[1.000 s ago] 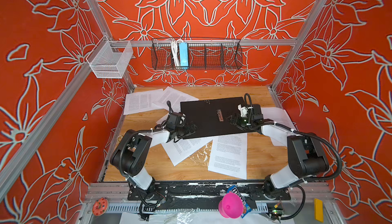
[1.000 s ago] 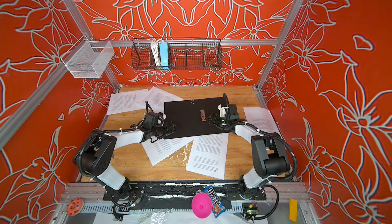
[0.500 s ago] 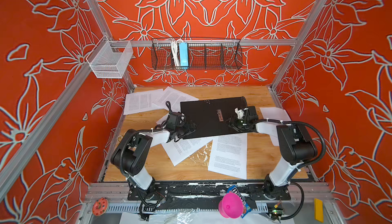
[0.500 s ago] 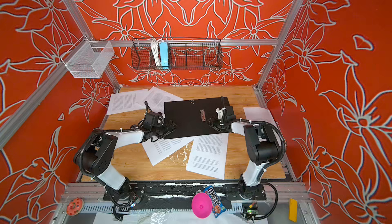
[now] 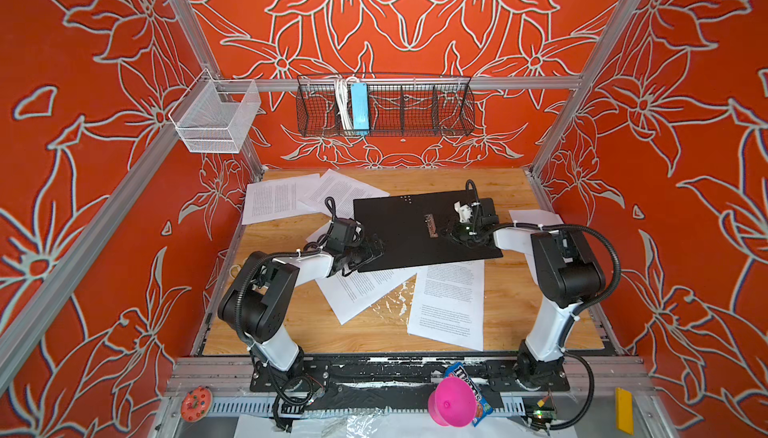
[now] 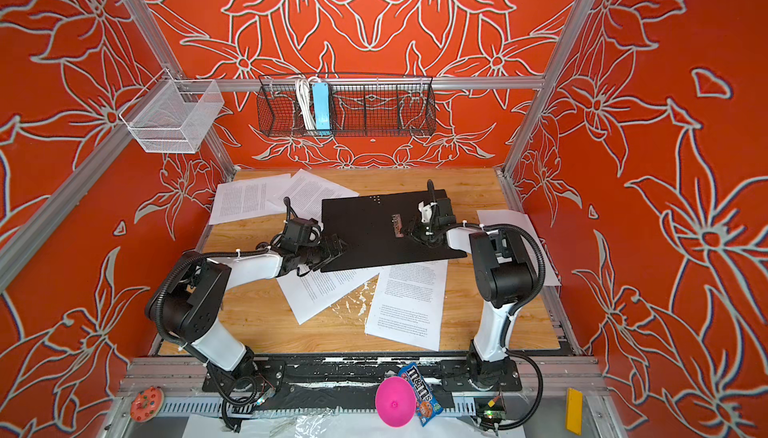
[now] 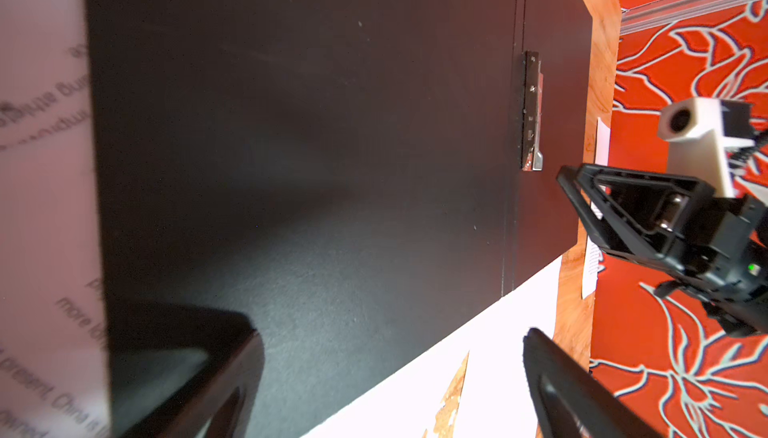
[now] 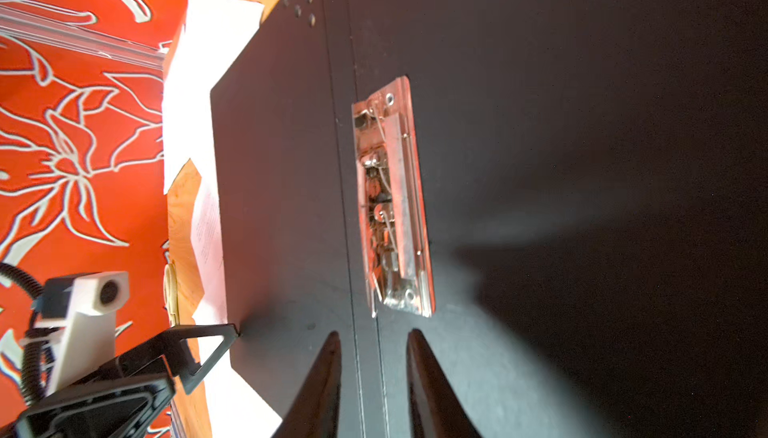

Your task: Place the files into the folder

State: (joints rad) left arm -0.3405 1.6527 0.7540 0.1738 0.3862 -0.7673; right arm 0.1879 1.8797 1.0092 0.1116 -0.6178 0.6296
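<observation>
One wooden table point(image 5: 508, 290) carries the thin folder point(image 5: 407, 232), open black-side-up at its middle, with loose white printed paper sheets point(image 5: 451, 303) around it, none filed; our left gripper point(image 5: 369, 251) gapes empty at its edge, and we judge the right gripper point(image 8: 372, 336), jaws narrow yet empty, must next lift the small metal clip point(image 8: 390, 199).

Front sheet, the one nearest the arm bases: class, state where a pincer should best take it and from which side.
The sheet lies flat, its far edge meeting the folder, so probably pinch its near right corner, coming low from the right over the bare table.
</observation>
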